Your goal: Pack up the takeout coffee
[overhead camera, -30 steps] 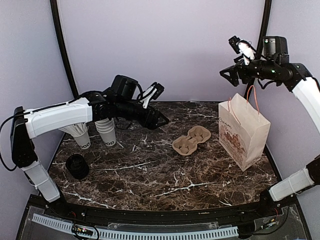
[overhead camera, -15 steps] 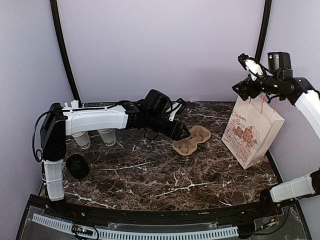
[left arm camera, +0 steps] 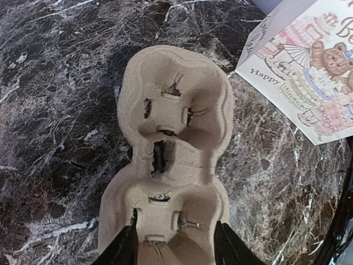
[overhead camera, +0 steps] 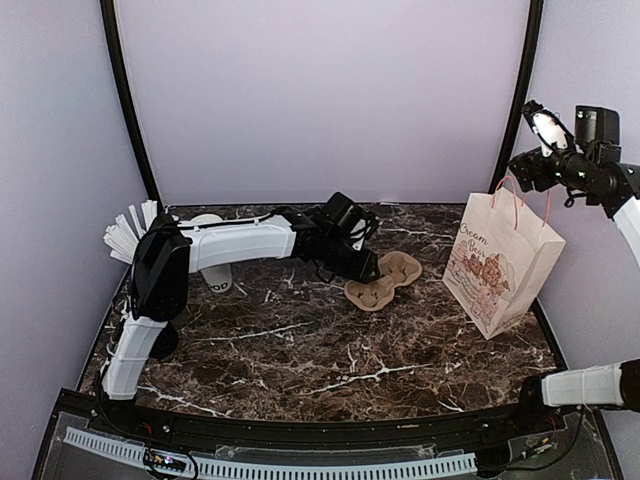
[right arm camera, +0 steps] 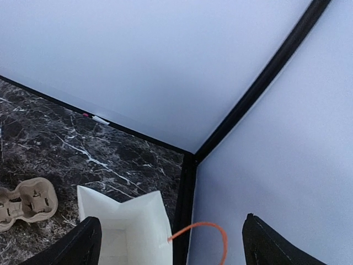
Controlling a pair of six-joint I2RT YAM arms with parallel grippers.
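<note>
The takeout coffee is mostly hidden behind my left arm; only a piece of its black lid (overhead camera: 168, 340) shows at the front left. My left gripper (overhead camera: 365, 265) is open over a brown pulp cup carrier (overhead camera: 385, 280). In the left wrist view its fingers (left arm camera: 124, 249) straddle the near pocket of the carrier (left arm camera: 171, 138), and that gripper (left arm camera: 176, 248) holds nothing. My right gripper (overhead camera: 527, 168) is open above the white paper bag (overhead camera: 500, 265). In the right wrist view the bag's open top (right arm camera: 129, 229) and an orange handle (right arm camera: 207, 226) lie between the wide jaws of that gripper (right arm camera: 176, 243).
A white lettered cup (overhead camera: 215, 283) and a fan of white wrapped straws (overhead camera: 128, 232) stand at the back left, partly behind my left arm. The bag leans near the right wall. A corner of the printed bag (left arm camera: 309, 72) sits close to the carrier.
My left arm has swung right from the cups to the carrier. My right gripper has moved right, and the bag has shifted right and tilted.
</note>
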